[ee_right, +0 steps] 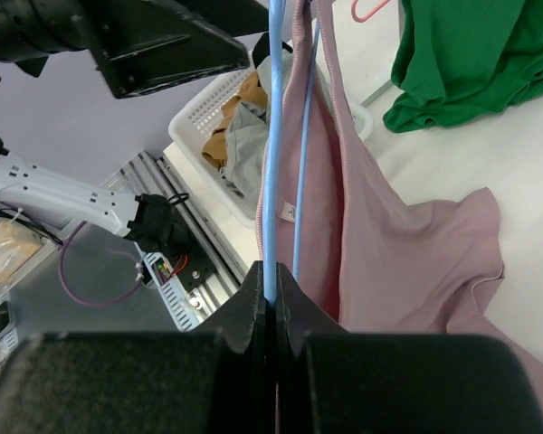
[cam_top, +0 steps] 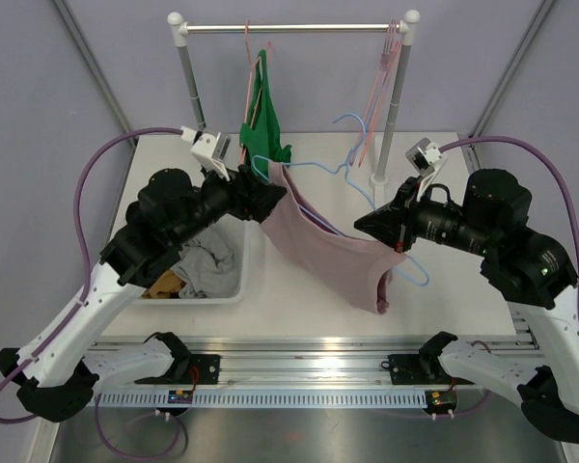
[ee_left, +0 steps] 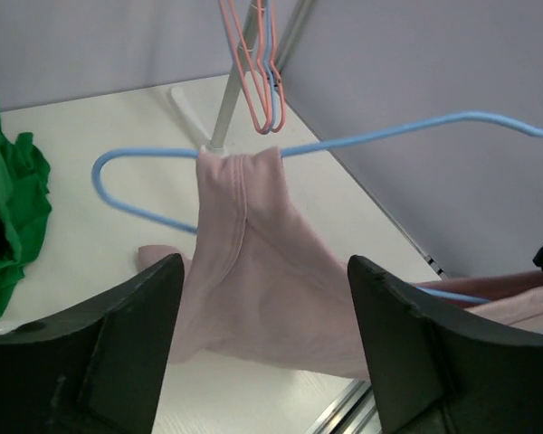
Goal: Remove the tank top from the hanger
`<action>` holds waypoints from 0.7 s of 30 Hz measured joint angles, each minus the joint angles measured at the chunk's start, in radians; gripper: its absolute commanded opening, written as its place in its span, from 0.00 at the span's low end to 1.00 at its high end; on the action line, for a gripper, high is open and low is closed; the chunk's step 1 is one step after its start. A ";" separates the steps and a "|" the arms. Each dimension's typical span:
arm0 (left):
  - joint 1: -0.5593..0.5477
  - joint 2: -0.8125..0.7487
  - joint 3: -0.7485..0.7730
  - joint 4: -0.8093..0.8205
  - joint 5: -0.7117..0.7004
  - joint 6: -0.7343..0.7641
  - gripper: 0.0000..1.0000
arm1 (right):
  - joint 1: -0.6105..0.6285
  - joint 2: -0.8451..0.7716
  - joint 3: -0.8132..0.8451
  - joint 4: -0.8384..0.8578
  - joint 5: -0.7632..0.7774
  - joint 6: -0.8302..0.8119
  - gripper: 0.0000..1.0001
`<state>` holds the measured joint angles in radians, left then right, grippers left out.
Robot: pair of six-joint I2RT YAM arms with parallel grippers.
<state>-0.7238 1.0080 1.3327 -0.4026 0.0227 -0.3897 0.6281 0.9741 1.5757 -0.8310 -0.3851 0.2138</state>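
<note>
Pale pink sleeveless tank top [cam_top: 328, 253] is hanging stretched between the two arms, not yet free. One strap is looping over the shoulder of the thin light-blue wire hanger [ee_left: 380, 136], directly ahead of the left gripper [ee_left: 264, 271]. That gripper's jaws are standing wide, one on each side of the strap, not pinching it. The right gripper [ee_right: 270, 303] is clamping the hanger's wire between closed fingers, with the cloth draping just beyond them. Both the grasp and the pull-off are, I judge, waiting to be done.
</note>
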 measured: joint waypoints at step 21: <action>-0.043 0.077 0.000 -0.008 -0.201 0.021 0.00 | 0.000 -0.034 -0.079 0.025 -0.028 -0.018 0.00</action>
<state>-0.7673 1.0851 1.3327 -0.4107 -0.1787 -0.3683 0.6281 0.9401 1.4971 -0.8062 -0.4129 0.1959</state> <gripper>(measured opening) 0.016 0.044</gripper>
